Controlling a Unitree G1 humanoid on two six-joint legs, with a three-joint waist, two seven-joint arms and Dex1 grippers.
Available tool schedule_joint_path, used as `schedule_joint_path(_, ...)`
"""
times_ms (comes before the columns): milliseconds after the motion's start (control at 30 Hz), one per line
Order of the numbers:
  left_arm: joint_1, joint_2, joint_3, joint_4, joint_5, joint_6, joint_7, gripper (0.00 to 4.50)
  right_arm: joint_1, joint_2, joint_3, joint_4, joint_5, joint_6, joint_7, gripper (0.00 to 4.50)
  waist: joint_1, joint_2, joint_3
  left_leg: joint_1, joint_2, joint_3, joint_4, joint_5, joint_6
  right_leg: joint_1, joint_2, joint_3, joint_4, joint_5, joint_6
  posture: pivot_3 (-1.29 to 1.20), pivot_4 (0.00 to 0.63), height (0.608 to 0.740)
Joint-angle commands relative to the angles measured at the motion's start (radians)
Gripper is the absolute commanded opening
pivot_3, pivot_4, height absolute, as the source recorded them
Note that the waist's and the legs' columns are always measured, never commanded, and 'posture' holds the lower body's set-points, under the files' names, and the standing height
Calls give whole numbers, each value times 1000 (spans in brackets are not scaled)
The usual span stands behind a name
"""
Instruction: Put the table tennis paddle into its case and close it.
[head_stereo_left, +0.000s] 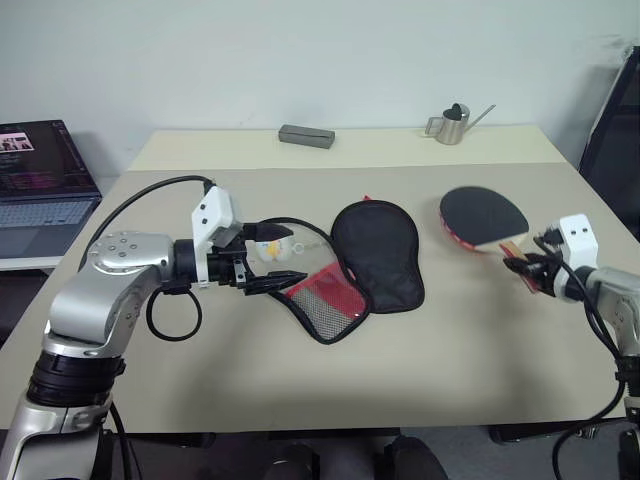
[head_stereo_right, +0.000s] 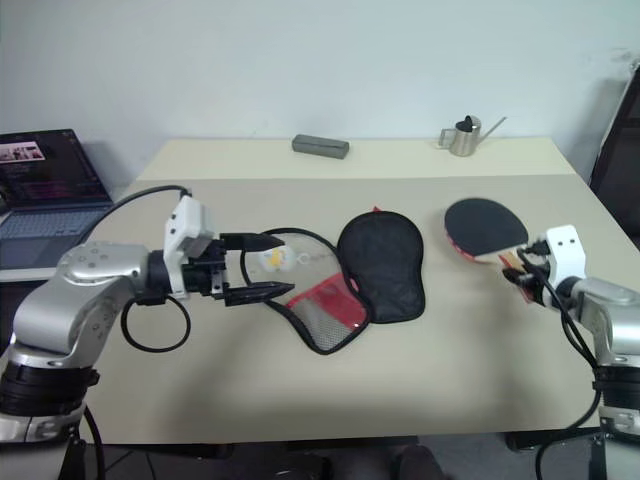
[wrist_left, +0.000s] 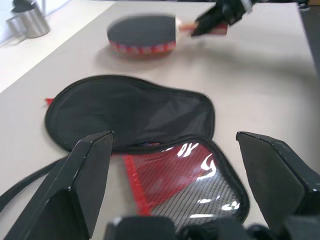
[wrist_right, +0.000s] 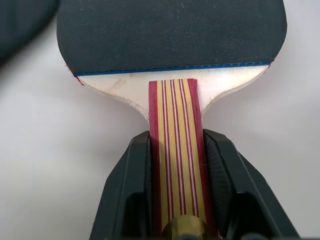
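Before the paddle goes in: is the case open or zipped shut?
Open. The case lies spread on the table, its black flap folded back from the red mesh part, and the paddle is still outside it.

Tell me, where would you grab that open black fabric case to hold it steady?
Grip the black-and-red fabric case by the rim of its folded-back red mesh flap, coming from the robot's left, where the open left gripper waits. That edge is thin, faces that gripper, and leaves the black half clear.
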Motion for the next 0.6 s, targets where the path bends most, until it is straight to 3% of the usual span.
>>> schedule_joint_path(33, 7, 25, 55, 9, -1, -20, 13, 4296, -27, 57, -22, -215, 63, 134, -81, 1125, 1, 0, 0, -1, 1, 0, 0, 0, 0, -1, 1, 0, 0, 0, 0, 0, 150, 740)
schedule_joint_path(300, 26, 32, 71, 19, 7, -30, 31, 4296, -88, 335, 29, -458, 108, 405, -291, 1125, 5, 0, 0, -4, 0, -1, 1, 0, 0, -3, 0, 0, 0, 0, -1, 0, 150, 740)
schedule_joint_path(600, 41, 30, 76, -4, 0, -27, 47, 4296, -181, 636, 73, -352, 44, 438, -499, 1125, 3, 0, 0, -4, 0, 0, 1, 0, -1, -6, 1, 1, 1, 1, -1, 0, 150, 740)
